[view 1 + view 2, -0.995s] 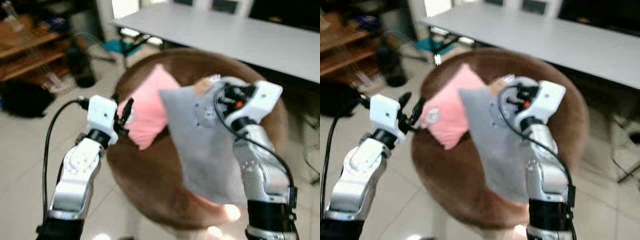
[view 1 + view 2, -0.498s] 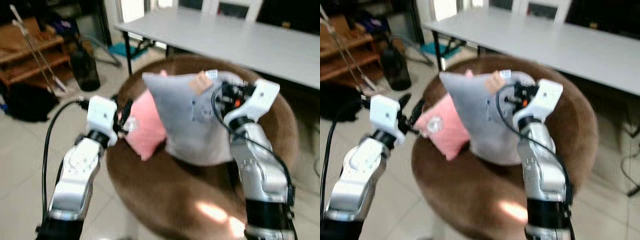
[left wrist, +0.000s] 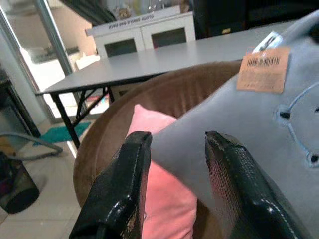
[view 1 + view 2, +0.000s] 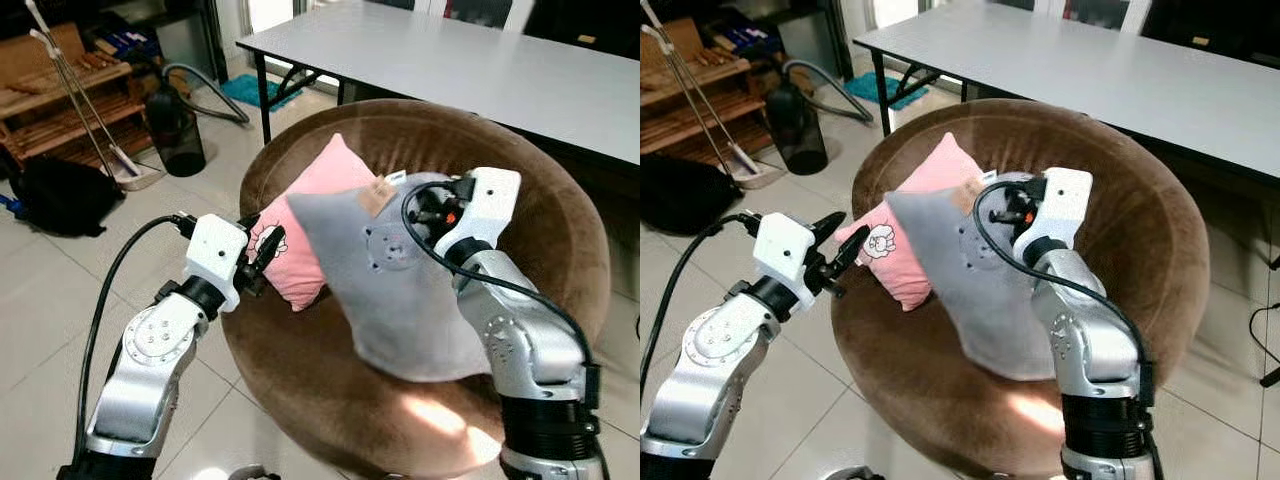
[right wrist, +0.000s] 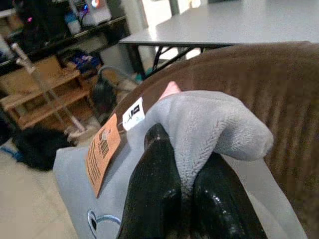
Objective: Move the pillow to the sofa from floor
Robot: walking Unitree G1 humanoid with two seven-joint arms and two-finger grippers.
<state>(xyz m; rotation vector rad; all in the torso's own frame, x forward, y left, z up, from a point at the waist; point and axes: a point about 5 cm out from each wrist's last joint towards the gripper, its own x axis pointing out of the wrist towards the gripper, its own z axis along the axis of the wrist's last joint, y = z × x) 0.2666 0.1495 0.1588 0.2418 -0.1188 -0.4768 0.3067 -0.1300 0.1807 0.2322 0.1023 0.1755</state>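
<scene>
Head views: the grey pillow [image 4: 400,290] leans on the round brown sofa [image 4: 560,230], against a pink pillow [image 4: 310,215]. The right gripper [image 4: 1012,205] pinches its top corner. The left gripper [image 4: 262,252] hovers beside the pink pillow.

Left wrist view: fingers [image 3: 124,189] spread, holding nothing.

Right wrist view: fingers [image 5: 154,194] clamp grey fabric; a tag [image 5: 103,149], possibly cardboard, hangs nearby.

Fleecy grey pillow [image 4: 400,290], plush brown sofa [image 4: 560,230]
</scene>
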